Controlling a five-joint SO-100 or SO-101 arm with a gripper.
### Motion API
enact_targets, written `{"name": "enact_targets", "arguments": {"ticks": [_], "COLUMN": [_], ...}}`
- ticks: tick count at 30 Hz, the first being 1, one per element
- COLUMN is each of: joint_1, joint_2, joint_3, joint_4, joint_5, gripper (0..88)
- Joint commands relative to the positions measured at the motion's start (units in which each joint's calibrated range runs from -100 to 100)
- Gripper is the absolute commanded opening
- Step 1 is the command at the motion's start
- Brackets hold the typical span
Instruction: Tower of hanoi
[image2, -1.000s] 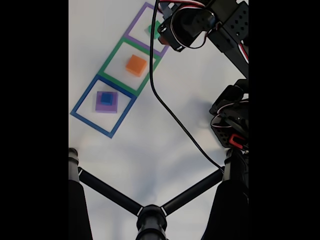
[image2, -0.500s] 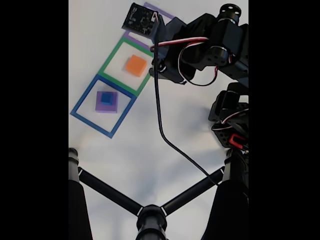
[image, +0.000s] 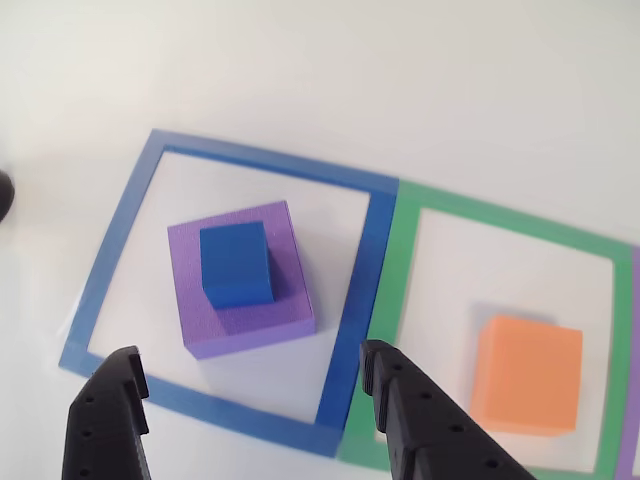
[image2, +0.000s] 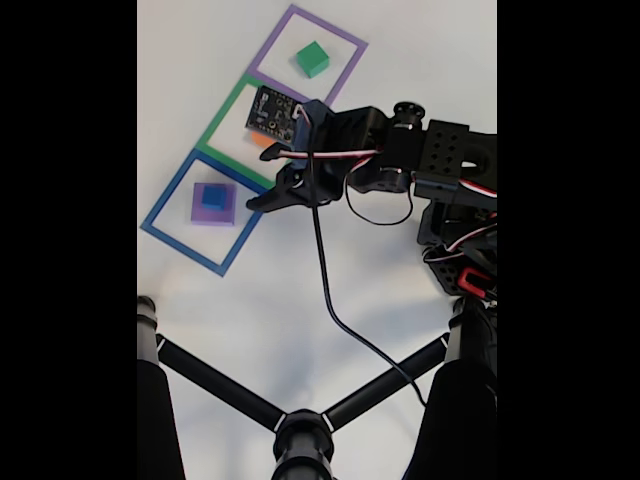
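Your gripper (image: 250, 385) hangs with fingers spread wide, empty, near the blue cube (image: 236, 264), which sits on the purple block (image: 285, 310) inside the blue frame (image: 372, 260). It's likely light, rigid plastic: pinch its vertical sides gently.

The fixed view is looking down from high above, taking in the whole white table (image2: 300, 290), while the other view is hovering close, both sharing the blue frame (image: 355, 270) and its stacked blocks.
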Motion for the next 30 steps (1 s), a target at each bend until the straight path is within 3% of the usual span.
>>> {"name": "enact_targets", "arguments": {"ticks": [1,5,15,30], "joint_1": [-1.52,-2.13,-3.27,-3.96], "joint_2": [5.59,13.21,29.23,43.57], "joint_3": [5.01,8.46,9.10,3.82], "joint_4": [-19.71,-33.47,-52.09,-62.53], "joint_5": [0.59,0.59,0.59,0.59], "gripper": [25.1,25.2,25.0,24.8]}}
